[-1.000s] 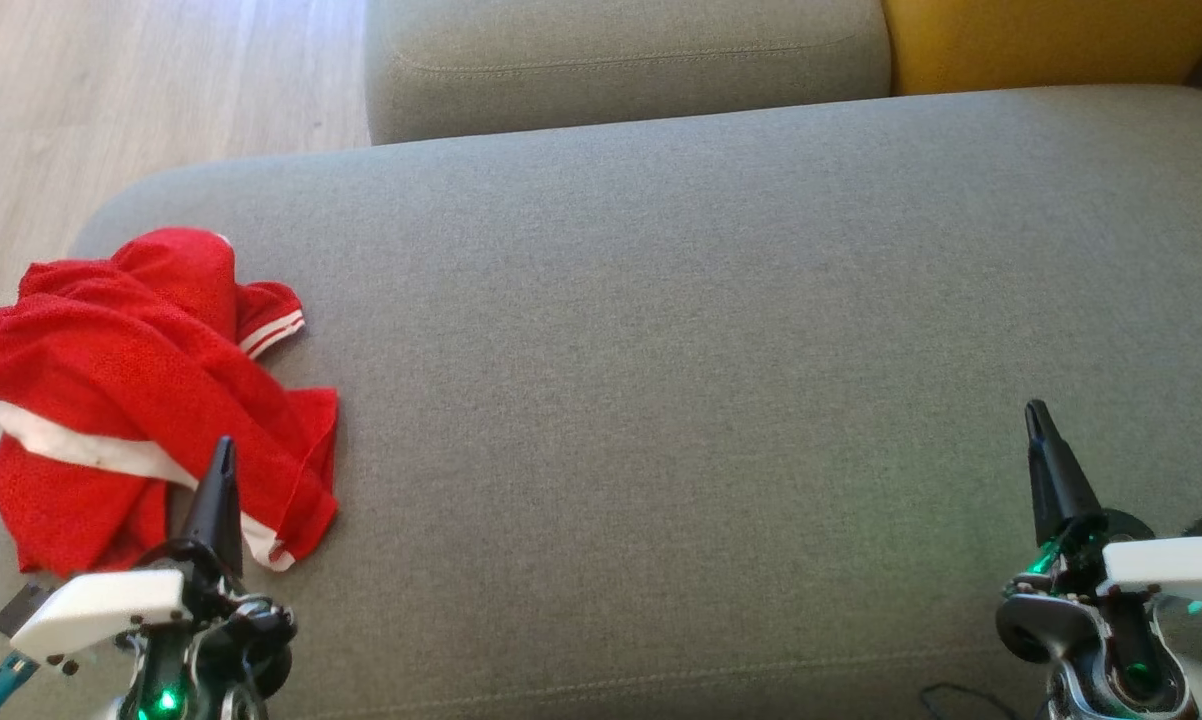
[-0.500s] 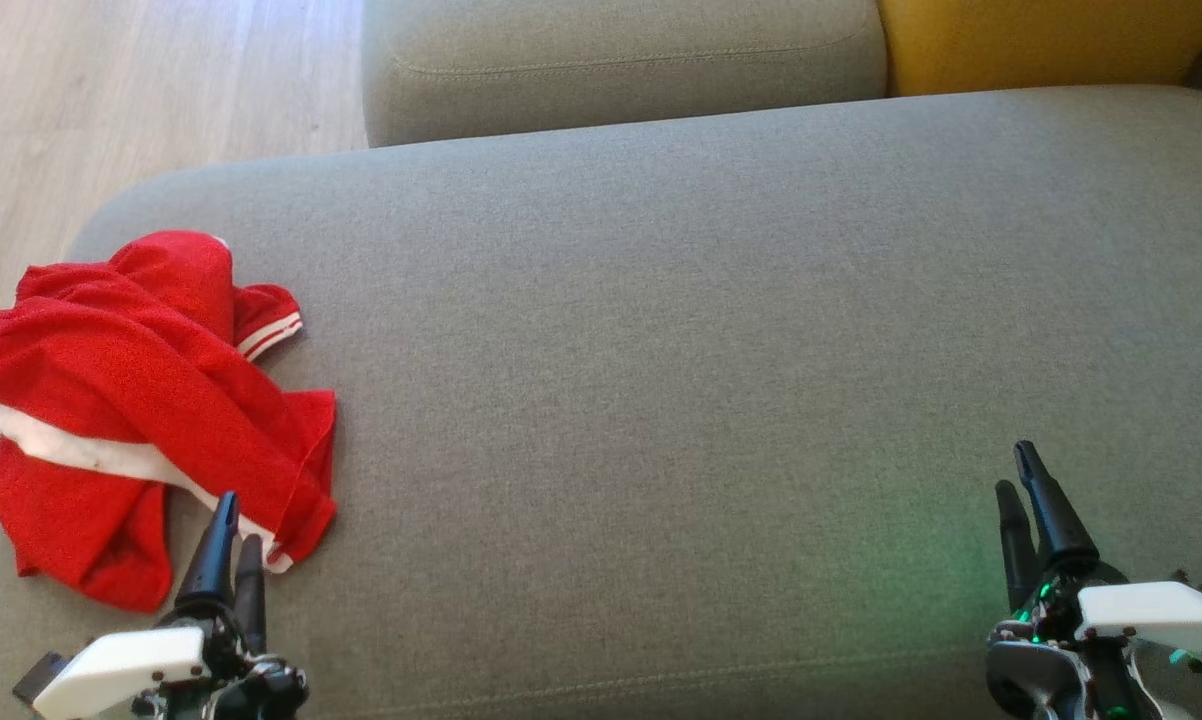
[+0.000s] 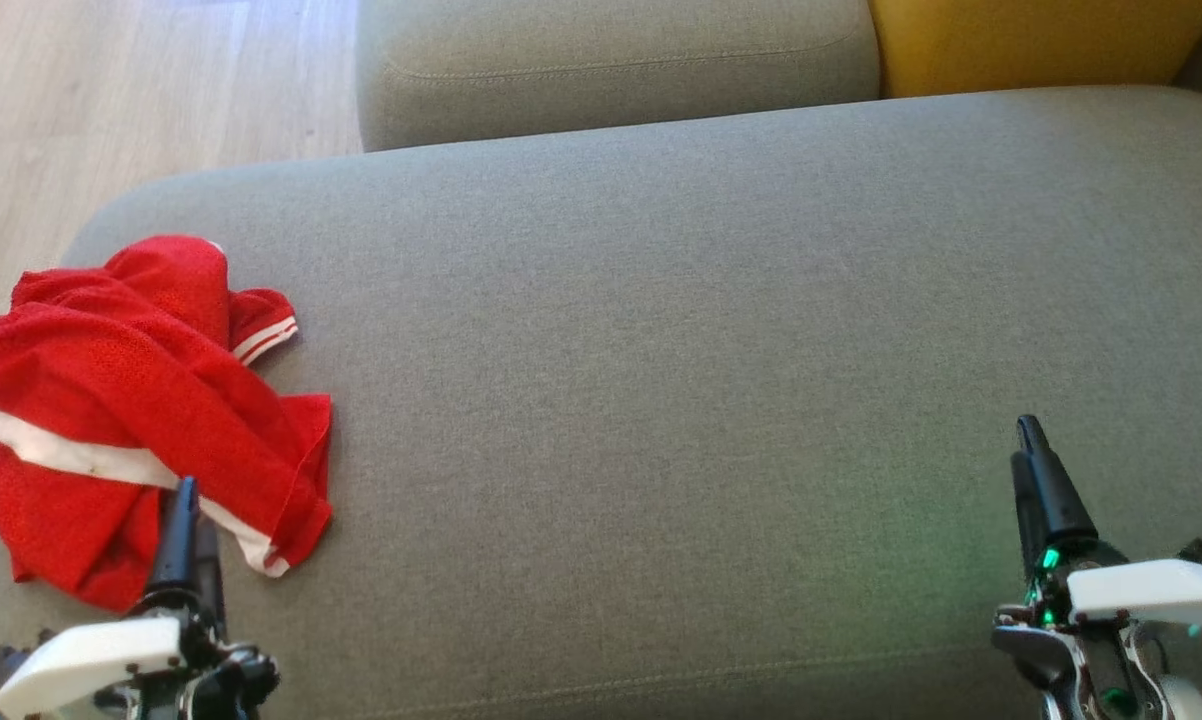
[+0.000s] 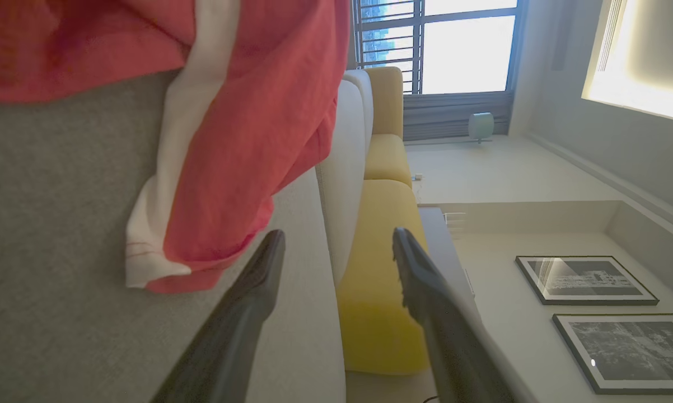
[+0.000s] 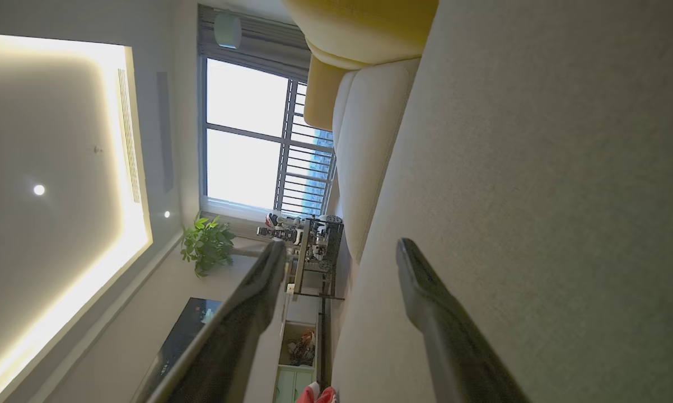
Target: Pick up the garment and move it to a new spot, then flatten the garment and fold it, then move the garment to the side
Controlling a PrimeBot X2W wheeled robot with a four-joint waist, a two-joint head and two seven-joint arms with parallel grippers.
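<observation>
The garment (image 3: 141,400) is a red piece with white stripes, crumpled in a heap at the left end of the grey sofa cushion (image 3: 661,350). My left gripper (image 3: 186,500) hovers at the heap's near edge, open and empty. In the left wrist view its two dark fingers (image 4: 252,296) stand apart just short of the garment's (image 4: 241,140) hem. My right gripper (image 3: 1029,445) is far off at the lower right over bare cushion; the right wrist view shows its fingers (image 5: 426,302) spread with nothing between them.
A second grey cushion (image 3: 611,60) and a yellow cushion (image 3: 1031,40) lie beyond the big one. Wooden floor (image 3: 111,100) runs past the cushion's left end. The garment overhangs that left edge slightly.
Both grippers went from shut to open. The left gripper dropped lower in the view, and the right one dipped then rose a little. The view shifted slightly; the garment lies as before.
</observation>
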